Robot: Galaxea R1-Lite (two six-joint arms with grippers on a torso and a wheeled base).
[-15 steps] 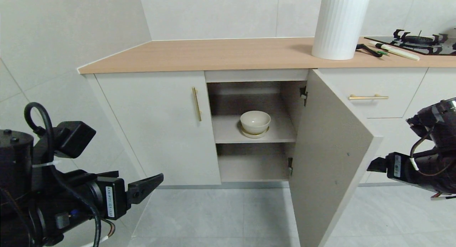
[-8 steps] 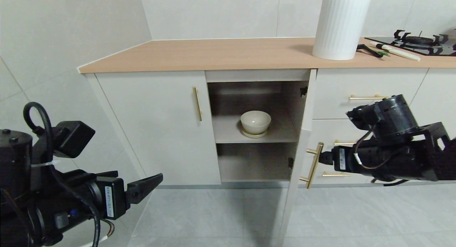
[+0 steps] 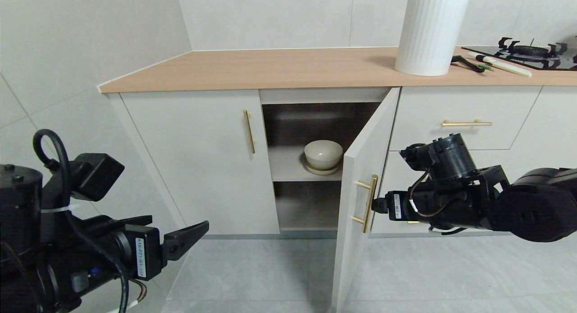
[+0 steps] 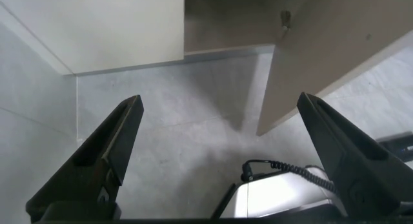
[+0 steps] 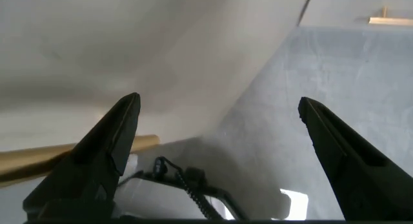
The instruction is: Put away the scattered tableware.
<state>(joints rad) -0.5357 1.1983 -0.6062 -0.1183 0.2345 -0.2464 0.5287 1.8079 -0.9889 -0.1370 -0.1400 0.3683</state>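
Pale tiles and a wooden countertop point(image 3: 270, 69) run across the top of the frame. Lower left, our left gripper point(image 3: 178, 225) hangs idle, fingers spread wide, holding nothing. Centre, the bowl point(image 3: 323, 154) sits on its saucer point(image 3: 321, 170) on the cabinet's upper shelf point(image 3: 288, 166), put away. Just right of it the door point(image 3: 360, 168) stands half shut, and our right gripper point(image 3: 377, 204), fingers spread too, is right up against the gold handle point(image 3: 366, 204). We reckon we're closing up; next calls for a steady push until the door sits flush.
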